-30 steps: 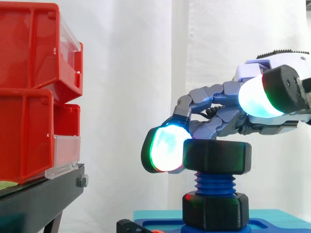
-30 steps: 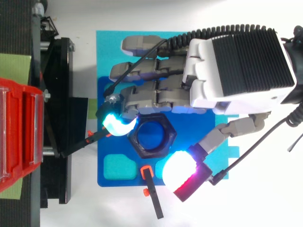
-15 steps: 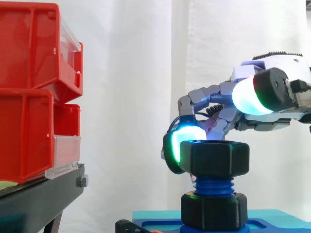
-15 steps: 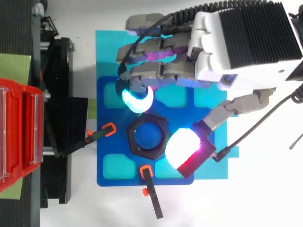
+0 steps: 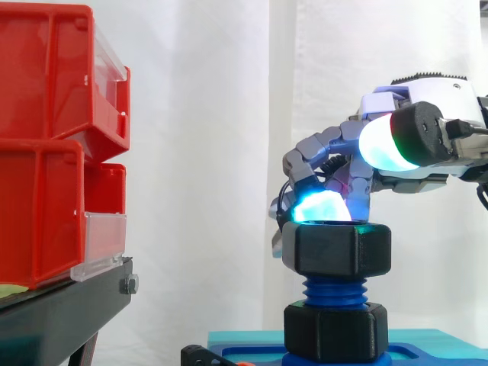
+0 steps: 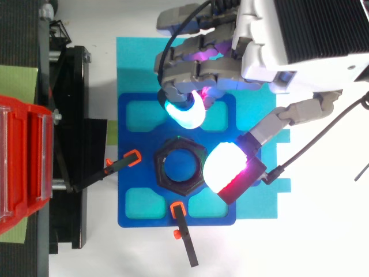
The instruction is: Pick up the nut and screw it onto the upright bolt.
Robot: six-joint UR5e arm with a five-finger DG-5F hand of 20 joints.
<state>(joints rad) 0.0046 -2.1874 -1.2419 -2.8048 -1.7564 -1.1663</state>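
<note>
Two black clamp arms with orange tips (image 6: 180,211) bear on the blue fixture plate (image 6: 163,216), one at its near edge, one at its left edge. The plate lies on a cyan mat (image 6: 132,57) on the white desk (image 6: 317,242). At the plate's centre the blue upright bolt (image 5: 335,290) carries the black hexagonal nut (image 5: 336,249) at its top; bare thread shows below it, down to a second black hexagonal collar (image 5: 335,331) at the base. The hand (image 6: 288,63) hangs over the plate's far right corner, thumb spread away from the bent fingers, nothing pinched. The white thumb pad (image 6: 225,168) sits just right of the nut and higher than it; a cyan fingertip (image 6: 187,113) sits beyond the nut's far edge. Red bins (image 5: 53,145) on a black stand (image 5: 61,313) occupy the desk's left edge, before a white curtain (image 5: 198,152).
</note>
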